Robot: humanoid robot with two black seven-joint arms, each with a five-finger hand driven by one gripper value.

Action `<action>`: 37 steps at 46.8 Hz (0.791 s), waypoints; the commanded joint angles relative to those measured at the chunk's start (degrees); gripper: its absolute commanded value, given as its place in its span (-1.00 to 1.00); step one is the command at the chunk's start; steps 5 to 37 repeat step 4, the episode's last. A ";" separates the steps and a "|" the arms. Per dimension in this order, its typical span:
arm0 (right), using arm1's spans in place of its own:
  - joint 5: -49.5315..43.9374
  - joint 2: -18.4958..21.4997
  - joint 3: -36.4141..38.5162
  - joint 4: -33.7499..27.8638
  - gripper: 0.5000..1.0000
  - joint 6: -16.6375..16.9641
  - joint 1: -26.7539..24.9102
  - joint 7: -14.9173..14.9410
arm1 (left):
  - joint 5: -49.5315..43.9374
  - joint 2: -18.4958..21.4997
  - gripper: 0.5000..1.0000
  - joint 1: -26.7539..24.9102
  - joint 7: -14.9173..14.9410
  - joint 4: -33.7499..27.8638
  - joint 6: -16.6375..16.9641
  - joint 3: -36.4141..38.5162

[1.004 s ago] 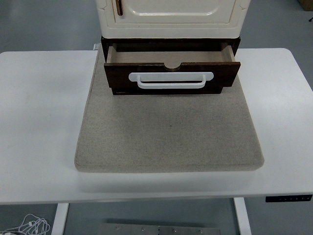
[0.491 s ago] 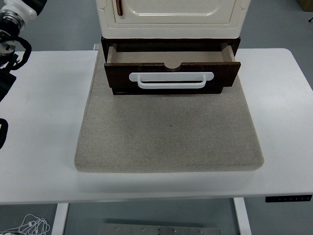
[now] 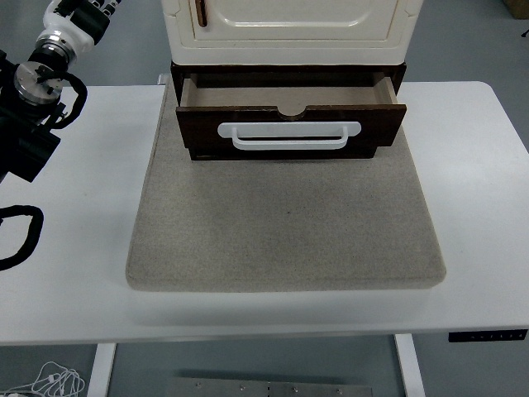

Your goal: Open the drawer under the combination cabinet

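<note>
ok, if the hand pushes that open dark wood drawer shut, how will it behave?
The dark brown wooden drawer looks rigid and empty, so probably slides easily. The tall cream cabinet above seems unlikely to tip. The grey felt mat beneath probably adds grip, though the unit may still shift.

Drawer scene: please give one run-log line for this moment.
drawer: pulled open, seems empty | handle: untouched | left arm: at left edge, apart from cabinet | right arm: unseen
</note>
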 commanded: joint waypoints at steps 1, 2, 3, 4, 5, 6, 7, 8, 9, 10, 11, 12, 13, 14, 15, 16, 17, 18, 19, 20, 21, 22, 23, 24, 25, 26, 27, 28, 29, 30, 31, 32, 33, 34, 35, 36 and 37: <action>0.00 0.00 0.00 -0.02 0.70 0.00 -0.08 0.00 | -0.02 -0.77 1.00 0.02 -0.06 0.00 -0.01 -0.01; 0.00 0.00 0.00 -0.02 0.71 0.00 -0.08 0.00 | -0.02 -0.77 1.00 0.02 -0.06 0.00 -0.01 0.08; 0.00 0.00 0.00 -0.02 0.70 0.00 -0.08 0.00 | -0.02 -0.86 1.00 0.02 -0.06 0.00 -0.01 0.08; 0.00 0.00 0.00 -0.02 0.70 0.00 -0.08 0.00 | -0.02 -0.95 1.00 0.02 -0.06 0.00 -0.01 -0.01; 0.00 0.00 0.00 -0.02 0.70 0.00 -0.08 0.00 | -0.02 -0.95 1.00 0.02 -0.06 0.00 -0.01 -0.01; 0.00 0.00 0.00 -0.02 0.70 0.00 -0.08 0.00 | -0.02 -0.95 1.00 0.02 -0.06 0.00 -0.01 -0.01; 0.00 0.00 0.00 -0.02 0.70 0.00 -0.08 0.00 | -0.02 -0.95 1.00 0.02 -0.06 0.00 -0.01 -0.01; 0.00 0.00 0.00 -0.02 0.70 0.00 -0.08 0.00 | -0.02 -0.95 1.00 0.02 -0.06 0.00 -0.01 -0.01; 0.00 0.00 0.00 -0.02 0.70 0.00 -0.08 0.00 | -0.02 -0.95 1.00 0.02 -0.06 0.00 -0.01 -0.01; 0.00 0.00 0.00 -0.02 0.70 0.00 -0.08 0.00 | -0.02 -0.95 1.00 0.02 -0.06 0.00 -0.01 -0.01; 0.00 0.00 0.00 -0.02 0.70 0.00 -0.08 0.00 | -0.02 -0.95 1.00 0.02 -0.06 0.00 -0.01 -0.01; 0.00 0.00 0.00 -0.02 0.70 0.00 -0.08 0.00 | -0.02 -0.95 1.00 0.02 -0.06 0.00 -0.01 -0.01; 0.00 0.00 0.00 -0.02 0.70 0.00 -0.08 0.00 | -0.02 -0.95 1.00 0.02 -0.06 0.00 -0.01 -0.01; 0.00 0.00 0.00 -0.02 0.70 0.00 -0.08 0.00 | -0.02 -0.95 1.00 0.02 -0.06 0.00 -0.01 -0.01; 0.00 0.00 0.00 -0.02 0.70 0.00 -0.08 0.00 | -0.02 -0.95 1.00 0.02 -0.06 0.00 -0.01 -0.01; 0.00 0.00 0.00 -0.02 0.70 0.00 -0.08 0.00 | -0.02 -0.95 1.00 0.02 -0.06 0.00 -0.01 -0.01; 0.00 0.00 0.00 -0.02 0.70 0.00 -0.08 0.00 | -0.02 -0.95 1.00 0.02 -0.06 0.00 -0.01 -0.01; 0.00 0.00 0.00 -0.02 0.70 0.00 -0.08 0.00 | -0.02 -0.95 1.00 0.02 -0.06 0.00 -0.01 -0.01; 0.00 0.00 0.00 -0.02 0.70 0.00 -0.08 0.00 | -0.02 -0.95 1.00 0.02 -0.06 0.00 -0.01 -0.01; 0.00 0.00 0.00 -0.02 0.70 0.00 -0.08 0.00 | -0.02 -0.95 1.00 0.02 -0.06 0.00 -0.01 -0.01; 0.00 0.00 0.00 -0.02 0.70 0.00 -0.08 0.00 | -0.02 -0.95 1.00 0.02 -0.06 0.00 -0.01 -0.01; 0.00 0.00 0.00 -0.02 0.70 0.00 -0.08 0.00 | -0.02 -0.95 1.00 0.02 -0.06 0.00 -0.01 -0.01; 0.00 0.00 0.00 -0.02 0.70 0.00 -0.08 0.00 | -0.02 -0.95 1.00 0.02 -0.06 0.00 -0.01 -0.01; 0.00 0.00 0.00 -0.02 0.70 0.00 -0.08 0.00 | -0.02 -0.95 1.00 0.02 -0.06 0.00 -0.01 -0.01; 0.00 0.00 0.00 -0.02 0.70 0.00 -0.08 0.00 | -0.02 -0.95 1.00 0.02 -0.06 0.00 -0.01 -0.01; 0.00 0.00 0.00 -0.02 0.70 0.00 -0.08 0.00 | -0.02 -0.95 1.00 0.02 -0.06 0.00 -0.01 -0.01; 0.00 0.00 0.00 -0.02 0.70 0.00 -0.08 0.00 | -0.02 -0.95 1.00 0.02 -0.06 0.00 -0.01 -0.01; 0.00 0.00 0.00 -0.02 0.70 0.00 -0.08 0.00 | -0.02 -0.95 1.00 0.02 -0.06 0.00 -0.01 -0.01; 0.00 0.00 0.00 -0.02 0.70 0.00 -0.08 0.00 | -0.02 -0.95 1.00 0.02 -0.06 0.00 -0.01 -0.01; 0.00 0.00 0.00 -0.02 0.70 0.00 -0.08 0.00 | -0.02 -0.95 1.00 0.02 -0.06 0.00 -0.01 -0.01; 0.00 0.00 0.00 -0.02 0.70 0.00 -0.08 0.00 | -0.02 -0.95 1.00 0.02 -0.06 0.00 -0.01 -0.01; 0.00 0.00 0.00 -0.02 0.70 0.00 -0.08 0.00 | -0.02 -0.95 1.00 0.02 -0.06 0.00 -0.01 -0.01; 0.00 0.00 0.00 -0.02 0.70 0.00 -0.08 0.00 | -0.02 -0.95 1.00 0.02 -0.06 0.00 -0.01 -0.01; 0.00 0.00 0.00 -0.02 0.70 0.00 -0.08 0.00 | -0.02 -0.95 1.00 0.02 -0.06 0.00 -0.01 -0.01; 0.00 0.00 0.00 -0.02 0.70 0.00 -0.08 0.00 | -0.02 -0.95 1.00 0.02 -0.06 0.00 -0.01 -0.01; 0.00 0.00 0.00 -0.02 0.70 0.00 -0.08 0.00 | -0.02 -0.95 1.00 0.02 -0.06 0.00 -0.01 -0.01; 0.00 0.00 0.00 -0.02 0.70 0.00 -0.08 0.00 | -0.02 -0.95 1.00 0.02 -0.06 0.00 -0.01 -0.01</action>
